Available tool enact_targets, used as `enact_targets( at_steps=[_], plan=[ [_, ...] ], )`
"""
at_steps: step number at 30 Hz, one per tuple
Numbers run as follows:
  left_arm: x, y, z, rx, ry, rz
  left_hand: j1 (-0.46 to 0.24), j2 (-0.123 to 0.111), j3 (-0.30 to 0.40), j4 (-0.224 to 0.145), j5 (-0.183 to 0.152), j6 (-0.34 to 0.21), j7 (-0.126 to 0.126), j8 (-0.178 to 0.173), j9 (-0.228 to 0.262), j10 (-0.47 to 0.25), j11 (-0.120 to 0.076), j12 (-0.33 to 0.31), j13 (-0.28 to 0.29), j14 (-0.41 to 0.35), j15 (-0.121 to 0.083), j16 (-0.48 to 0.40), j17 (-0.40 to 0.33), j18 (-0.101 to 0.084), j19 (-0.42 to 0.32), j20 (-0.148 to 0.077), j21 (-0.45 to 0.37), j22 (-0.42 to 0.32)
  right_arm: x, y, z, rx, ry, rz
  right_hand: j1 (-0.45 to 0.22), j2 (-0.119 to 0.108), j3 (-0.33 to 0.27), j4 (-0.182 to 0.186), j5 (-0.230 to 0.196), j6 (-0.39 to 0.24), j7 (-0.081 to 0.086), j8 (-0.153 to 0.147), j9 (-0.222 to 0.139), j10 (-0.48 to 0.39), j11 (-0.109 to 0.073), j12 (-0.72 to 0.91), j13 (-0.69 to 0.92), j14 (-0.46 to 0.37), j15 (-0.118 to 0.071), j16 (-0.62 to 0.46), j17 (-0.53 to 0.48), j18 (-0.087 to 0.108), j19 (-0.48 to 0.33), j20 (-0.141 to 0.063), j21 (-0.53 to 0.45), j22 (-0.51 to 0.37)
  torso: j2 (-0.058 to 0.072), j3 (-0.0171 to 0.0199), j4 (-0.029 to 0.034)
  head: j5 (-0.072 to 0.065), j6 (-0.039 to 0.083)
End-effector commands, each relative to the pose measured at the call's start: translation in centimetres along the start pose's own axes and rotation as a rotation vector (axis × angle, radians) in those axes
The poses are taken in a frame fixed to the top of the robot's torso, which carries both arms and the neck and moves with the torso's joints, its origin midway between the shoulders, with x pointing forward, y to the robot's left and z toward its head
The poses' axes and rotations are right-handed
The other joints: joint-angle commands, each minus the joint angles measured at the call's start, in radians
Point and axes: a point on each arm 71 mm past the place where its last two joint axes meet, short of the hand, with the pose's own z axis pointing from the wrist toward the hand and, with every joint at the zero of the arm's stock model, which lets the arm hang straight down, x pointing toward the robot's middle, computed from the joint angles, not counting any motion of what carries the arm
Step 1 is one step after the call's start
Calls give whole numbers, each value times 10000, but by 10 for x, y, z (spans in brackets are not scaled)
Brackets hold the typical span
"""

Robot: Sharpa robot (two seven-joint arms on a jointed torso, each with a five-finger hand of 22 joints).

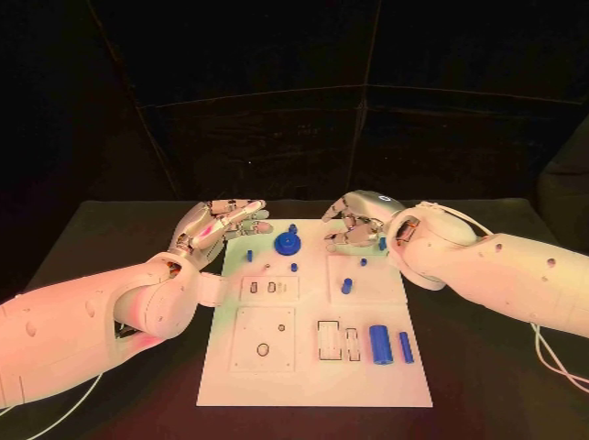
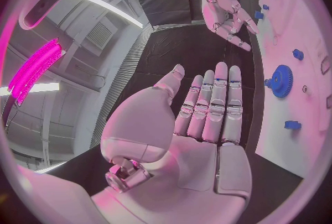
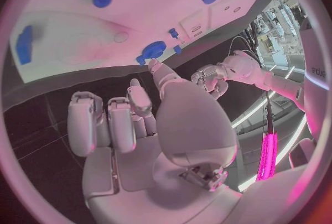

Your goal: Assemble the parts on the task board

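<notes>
The white task board (image 1: 314, 376) lies in the middle of the table. A blue gear (image 1: 288, 243) sits near its far edge, also seen as the gear (image 2: 280, 80) and the gear (image 3: 154, 48). Two blue cylinders (image 1: 390, 346) lie side by side near the board's right edge. Small blue pegs (image 1: 347, 285) are scattered over the far half. My left hand (image 1: 222, 225) hovers thumb side up at the board's far left corner, fingers (image 2: 216, 108) straight and empty. My right hand (image 1: 360, 225) hangs over the far right corner, fingers (image 3: 110, 124) loosely bent, holding nothing.
White plates with slots and holes (image 1: 266, 339) cover the board's near half, along with an open rectangular frame (image 1: 329, 340). Black table (image 1: 492, 367) surrounds the board. My two forearms flank it on either side.
</notes>
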Motion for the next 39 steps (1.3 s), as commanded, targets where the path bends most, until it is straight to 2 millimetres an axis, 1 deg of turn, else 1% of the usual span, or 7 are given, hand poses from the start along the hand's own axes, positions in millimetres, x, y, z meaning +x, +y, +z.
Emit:
enact_targets(
  at_steps=[1, 6, 11, 15, 20, 30, 39],
  plan=[
    [0, -2, 0, 93, 104, -44, -50, 14, 28, -35, -61, 43, 15, -47, -7, 56, -17, -32, -10, 85, 19, -35, 16, 146, 95, -7, -34, -9, -12, -13, -16, -106, -347, 1636, 48, -97, -87, -64, 66, 94, 4, 54, 7, 42, -12, 0, -6, 577, 42, -26, 563, -85, -31, -22, -55, 665, -65, 47, -137, -32, 52],
    [0, -1, 0, 99, 110, -47, -50, 14, 28, -35, -61, 43, 15, -47, -7, 56, -17, -32, -10, 85, 19, -35, 16, 146, 95, -7, -34, -9, -22, -39, -36, 423, -313, 1728, -15, -196, -238, -48, 177, 77, 4, 42, -5, 41, -11, -5, -12, 582, 41, -20, 586, -91, -11, -24, -47, 691, -96, 89, -247, -107, 102],
    [2, 0, 2, 91, 133, -90, -50, 14, 28, -35, -61, 43, 15, -47, -7, 56, -17, -32, -10, 85, 19, -35, 16, 146, 95, -7, -34, -9, -27, -61, -47, 850, -291, 1572, -32, -263, -344, -48, 209, 47, -5, 24, -14, 37, -17, -15, -23, 588, 39, -12, 609, -96, 6, -26, -40, 714, -99, 161, -325, -181, 74],
    [3, 1, 3, 77, 142, -122, -50, 14, 28, -35, -61, 43, 15, -47, -7, 56, -17, -32, -10, 85, 19, -35, 16, 146, 95, -7, -34, -9, -30, -77, -51, 1109, -311, 1513, -23, -271, -364, -53, 222, 33, -6, 16, -18, 27, -18, -29, -37, 589, 37, -11, 612, -93, -5, -26, -46, 699, -87, 168, -295, -283, 45],
    [3, 2, 4, 66, 130, -123, -50, 14, 28, -35, -61, 43, 15, -47, -7, 56, -17, -32, -10, 85, 19, -35, 16, 146, 95, -7, -34, -9, -32, -90, -52, 1317, -357, 1475, 7, -268, -383, -67, 249, 3, -7, 0, -25, 21, -20, -34, -40, 591, 35, -10, 617, -92, -8, -28, -49, 694, -81, 220, -304, -284, 52],
    [3, 2, 5, 62, 130, -127, -50, 14, 28, -35, -61, 43, 15, -47, -7, 56, -17, -32, -10, 85, 19, -35, 16, 146, 95, -7, -34, -9, -27, -100, -50, 1581, -60, 1465, 104, -247, -408, -117, 273, -36, -15, -20, -32, 24, -27, -26, -26, 592, 30, -10, 621, -92, -7, -32, -50, 696, -71, 172, -278, -275, -6],
    [3, 2, 5, 61, 129, -127, -46, 17, 41, -51, -60, 57, 10, -49, -5, 71, -22, -38, -8, 99, 15, -44, 21, 147, 104, -9, -39, -16, -11, -103, -49, 1679, 286, 1544, 170, -205, -457, -148, 142, -9, -24, -2, -24, 49, -34, 5, 9, 601, 25, 6, 659, -96, 7, -37, -45, 714, -77, 179, -304, -279, -67]
  ],
)
